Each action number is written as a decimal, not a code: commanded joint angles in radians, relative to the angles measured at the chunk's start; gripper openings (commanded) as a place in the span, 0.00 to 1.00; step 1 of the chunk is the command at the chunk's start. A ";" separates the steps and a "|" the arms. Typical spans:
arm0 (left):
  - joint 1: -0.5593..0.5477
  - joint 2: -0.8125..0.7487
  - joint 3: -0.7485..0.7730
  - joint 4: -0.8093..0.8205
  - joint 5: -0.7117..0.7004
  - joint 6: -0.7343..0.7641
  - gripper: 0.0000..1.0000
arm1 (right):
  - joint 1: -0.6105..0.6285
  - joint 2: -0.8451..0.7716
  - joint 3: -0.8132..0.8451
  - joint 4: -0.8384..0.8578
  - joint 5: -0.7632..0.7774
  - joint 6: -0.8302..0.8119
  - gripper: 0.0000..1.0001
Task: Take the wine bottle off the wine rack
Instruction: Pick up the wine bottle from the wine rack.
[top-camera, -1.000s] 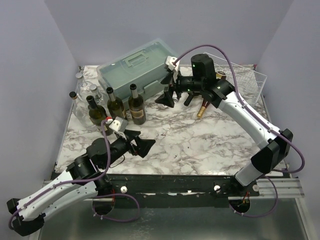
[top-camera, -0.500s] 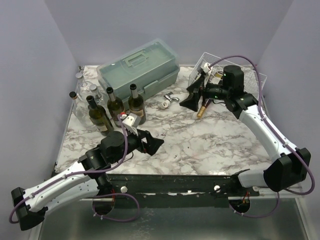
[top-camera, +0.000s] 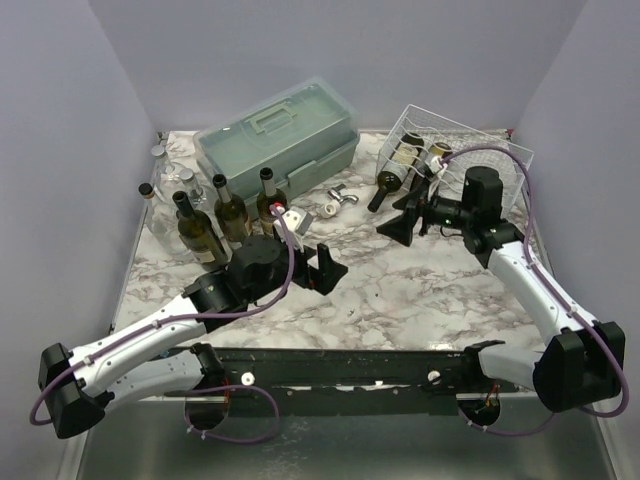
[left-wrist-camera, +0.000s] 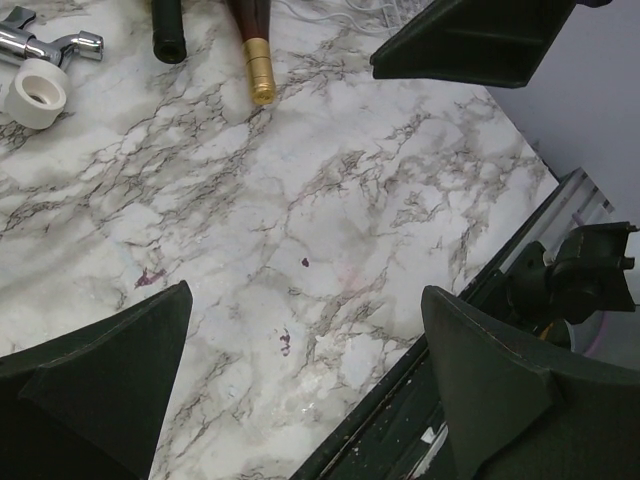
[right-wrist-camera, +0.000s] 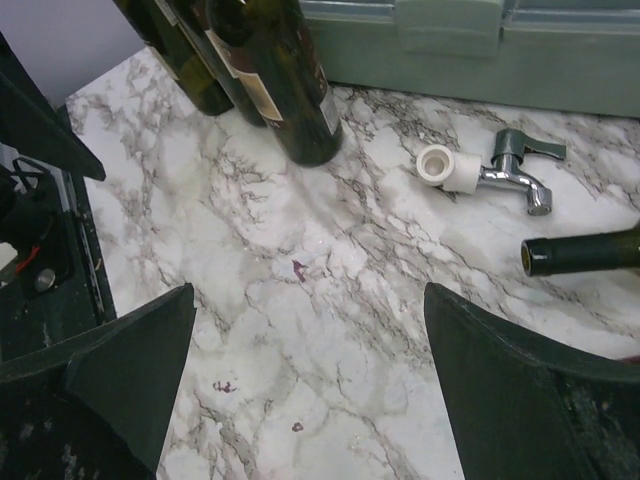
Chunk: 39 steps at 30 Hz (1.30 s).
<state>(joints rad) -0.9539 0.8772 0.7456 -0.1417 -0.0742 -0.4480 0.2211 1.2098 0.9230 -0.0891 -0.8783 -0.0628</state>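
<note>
The white wire wine rack (top-camera: 487, 152) stands at the back right. Wine bottles lie in it with their necks pointing toward the table's middle. A dark green bottle's (top-camera: 389, 184) open mouth shows in the right wrist view (right-wrist-camera: 580, 253). In the left wrist view its neck (left-wrist-camera: 168, 28) lies beside a gold-capped bottle neck (left-wrist-camera: 257, 62). My right gripper (top-camera: 399, 218) (right-wrist-camera: 309, 290) hangs open and holds nothing, just in front of the necks. My left gripper (top-camera: 325, 266) (left-wrist-camera: 305, 295) is open and holds nothing over the marble near the table's centre.
A pale green toolbox (top-camera: 278, 138) stands at the back. Several upright bottles (top-camera: 232, 212) and clear glass bottles crowd the left. A chrome tap with a white fitting (top-camera: 340, 199) lies between toolbox and rack. The black front rail (top-camera: 350, 360) borders the near edge.
My right arm swung from beside the toolbox rightward and down, uncovering the rack. My left arm reached forward and right toward the centre. Both grippers stayed open.
</note>
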 joint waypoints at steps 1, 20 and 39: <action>0.016 0.062 0.064 0.016 0.054 0.040 0.99 | -0.032 -0.046 -0.089 0.150 0.034 0.095 0.99; 0.142 0.339 0.252 0.027 0.212 0.080 0.99 | -0.207 -0.071 -0.256 0.316 0.225 0.267 0.99; 0.195 0.771 0.639 -0.128 0.157 0.187 0.98 | -0.212 -0.017 -0.206 0.245 0.248 0.271 0.99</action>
<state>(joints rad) -0.7670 1.5845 1.3117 -0.2161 0.1104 -0.3069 0.0174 1.1851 0.6853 0.1753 -0.6571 0.2092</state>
